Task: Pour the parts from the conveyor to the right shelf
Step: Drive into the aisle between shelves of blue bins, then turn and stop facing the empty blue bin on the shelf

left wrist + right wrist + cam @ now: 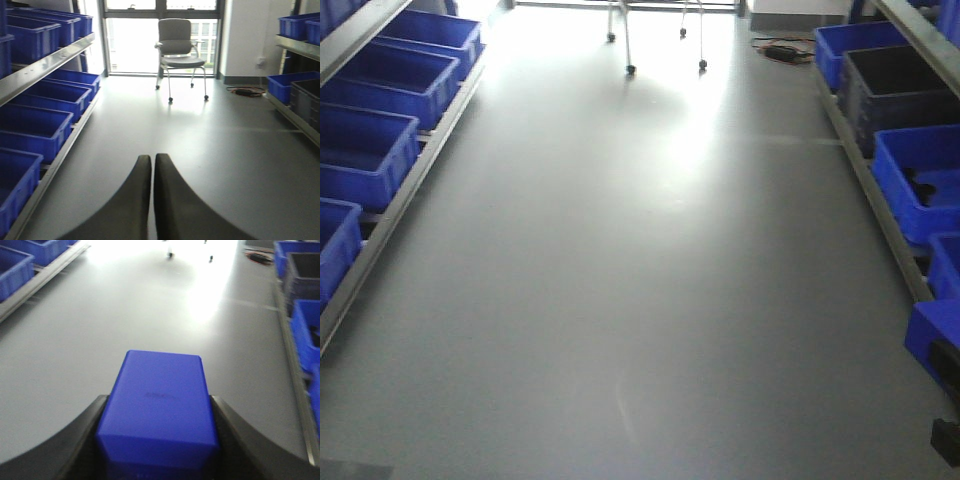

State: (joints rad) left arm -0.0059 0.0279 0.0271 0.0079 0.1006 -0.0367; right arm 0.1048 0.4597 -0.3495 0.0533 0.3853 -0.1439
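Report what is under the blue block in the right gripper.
Past the blue block, clamped in the right gripper, mostly bare grey floor shows. The patch straight beneath it is covered by the block itself.

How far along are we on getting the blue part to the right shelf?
Pickup looks done: the right gripper is shut on the blue block. The left gripper is shut and empty. In hand: the carry, with the block over the aisle floor, no conveyor in view. Left: reach the right shelf and tip the block into one of its blue tubs.
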